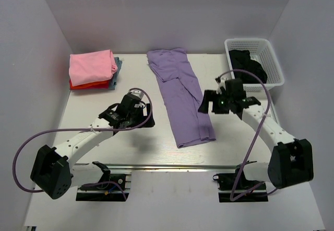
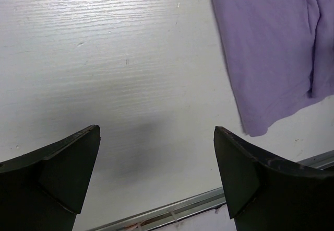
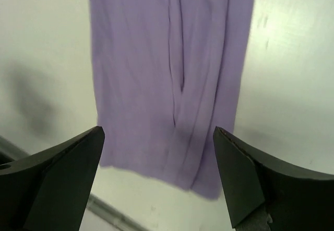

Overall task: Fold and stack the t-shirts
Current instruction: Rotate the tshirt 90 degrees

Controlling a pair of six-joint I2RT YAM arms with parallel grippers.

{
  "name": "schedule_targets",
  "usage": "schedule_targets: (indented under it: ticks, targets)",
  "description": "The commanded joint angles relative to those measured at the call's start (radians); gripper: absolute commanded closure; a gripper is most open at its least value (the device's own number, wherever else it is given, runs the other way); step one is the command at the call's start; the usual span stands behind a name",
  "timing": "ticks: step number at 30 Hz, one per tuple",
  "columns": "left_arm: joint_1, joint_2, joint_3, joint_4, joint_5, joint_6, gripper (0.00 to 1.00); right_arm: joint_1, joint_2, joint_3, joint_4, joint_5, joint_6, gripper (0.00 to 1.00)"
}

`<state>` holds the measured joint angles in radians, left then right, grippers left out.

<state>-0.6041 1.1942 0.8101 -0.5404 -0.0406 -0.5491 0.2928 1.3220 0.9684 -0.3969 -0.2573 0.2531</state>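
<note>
Top view: a long lavender-purple soft cloth t-shirt (image 1: pixel 180 100) lies flat mid-table, folded lengthwise into a narrow strip that runs from the far edge toward the arms. In the far left corner is a stack of folded shirts (image 1: pixel 93 71), pink on top, red below, with a grey-blue edge showing. In the far right corner a white plastic lattice basket (image 1: pixel 271 50) holds dark cloth (image 1: pixel 248 64).

The left gripper (image 1: pixel 147 115) hovers over bare table (image 1: pixel 104 147) just left of the strip, jaws spread, nothing in them. The right gripper (image 1: pixel 205 104) is at the strip's right edge, also spread wide and empty.

Left wrist view: the left gripper (image 2: pixel 156 130) is gaping with only white tabletop between its fingers. The lavender shirt's (image 2: pixel 271 48) near corner sits off to the upper right, apart from it. A metal rail (image 2: pixel 182 205) shows at the bottom.

Right wrist view: the right gripper (image 3: pixel 158 131) is wide open above the lavender shirt's (image 3: pixel 167 74) near hem end. Overlapped folds are visible and it is not touching the cloth.

Handling guess: the cloth is light, limp and thin. It will sag and slide on the smooth top, and the layers may separate. Best to pinch both near hem corners through all layers, one gripper each, lift low, and carry the hem over toward the collar end to halve the strip.
</note>
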Motion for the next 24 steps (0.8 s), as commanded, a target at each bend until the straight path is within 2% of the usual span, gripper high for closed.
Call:
schedule_targets:
  ticks: [1,4,9,16,20,22,23,24]
  targets:
    - [0.001,-0.027,-0.015,0.062,0.031,0.035,0.00,-0.001,-0.081,-0.158,-0.005,-0.097,0.074,0.10]
    - [0.001,-0.005,-0.015,0.062,0.050,0.044,0.00,-0.001,-0.138,-0.251,0.027,-0.155,0.095,0.10]
    - [0.001,-0.005,-0.035,0.062,0.070,0.044,0.00,0.000,-0.103,-0.335,0.108,-0.226,0.107,0.11]
    - [0.001,-0.015,-0.054,0.062,0.051,0.020,0.00,-0.001,-0.009,-0.344,0.127,-0.140,0.110,0.14]
    - [0.001,-0.015,-0.054,0.053,0.051,0.011,0.00,-0.003,0.026,-0.333,0.112,-0.094,0.098,0.21]
    - [0.001,-0.015,-0.054,0.053,0.051,0.011,0.00,0.002,0.036,-0.333,0.124,-0.092,0.094,0.28]
    - [0.001,-0.015,-0.054,0.043,0.051,0.011,0.00,0.000,0.045,-0.332,0.124,-0.097,0.092,0.35]
    - [0.001,-0.015,-0.054,0.043,0.051,0.011,0.00,0.000,0.048,-0.332,0.128,-0.126,0.092,0.56]
